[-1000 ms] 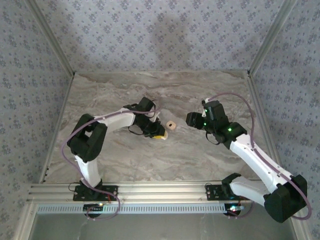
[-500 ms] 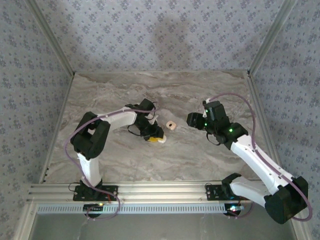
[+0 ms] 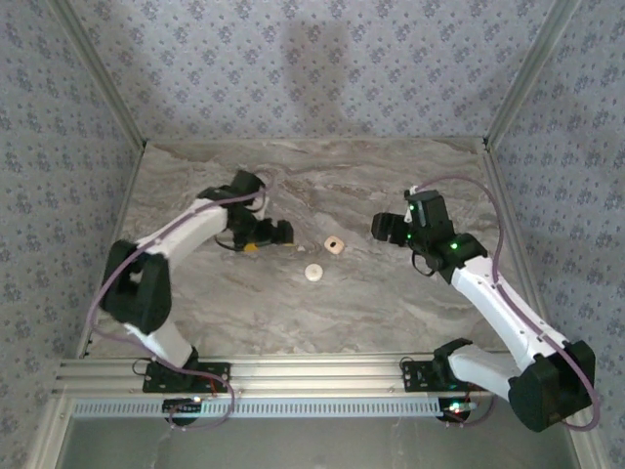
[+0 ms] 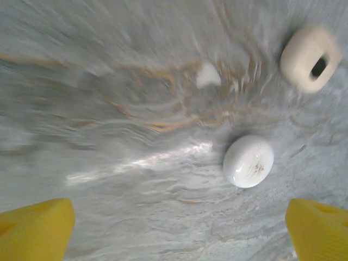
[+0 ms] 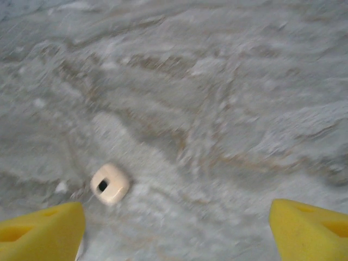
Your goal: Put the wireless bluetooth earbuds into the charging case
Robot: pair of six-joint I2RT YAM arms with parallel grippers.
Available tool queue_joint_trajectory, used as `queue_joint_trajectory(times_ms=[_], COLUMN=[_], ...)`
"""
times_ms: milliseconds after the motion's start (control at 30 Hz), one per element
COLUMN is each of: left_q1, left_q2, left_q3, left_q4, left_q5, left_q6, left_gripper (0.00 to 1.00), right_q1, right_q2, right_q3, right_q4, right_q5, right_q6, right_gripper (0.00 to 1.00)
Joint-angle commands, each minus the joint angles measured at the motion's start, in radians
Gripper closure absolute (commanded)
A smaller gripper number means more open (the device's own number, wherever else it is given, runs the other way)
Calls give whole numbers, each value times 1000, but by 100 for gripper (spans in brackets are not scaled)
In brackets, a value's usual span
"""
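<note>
The cream case (image 3: 334,244) with a dark hole lies near the middle of the marble table (image 3: 244,303), well apart from every edge, with bare surface all around it. One small white mark in the marble lies near the case, on the side of the left gripper (image 3: 276,234). A round white piece (image 3: 313,273) lies near the case, toward the near edge. The left gripper and the right gripper (image 3: 381,228) stand one on each side of the case, apart from it, both spread wide and holding nothing.
</note>
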Motion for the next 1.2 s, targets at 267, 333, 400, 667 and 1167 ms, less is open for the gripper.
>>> queue_joint_trajectory(times_ms=[267, 333, 400, 667, 1167], left_q1=[128, 171, 210, 268, 391], left_q2=[-497, -493, -460, -258, -22], left_q3=[-502, -591, -645, -827, -855], left_q4=[616, 723, 806, 1246, 1606], left_q5=[-673, -682, -703, -695, -452], left_q6=[272, 267, 257, 358, 332], left_gripper=[0, 0, 0, 0, 0], right_q1=[-285, -309, -325, -385, -403], right_q2=[134, 157, 170, 272, 440], right_q3=[-221, -277, -331, -489, -493], right_q4=[473, 578, 681, 1066, 1223], right_q5=[106, 95, 81, -22, -121], right_q6=[-329, -373, -420, -416, -416], right_gripper=[0, 0, 0, 0, 0])
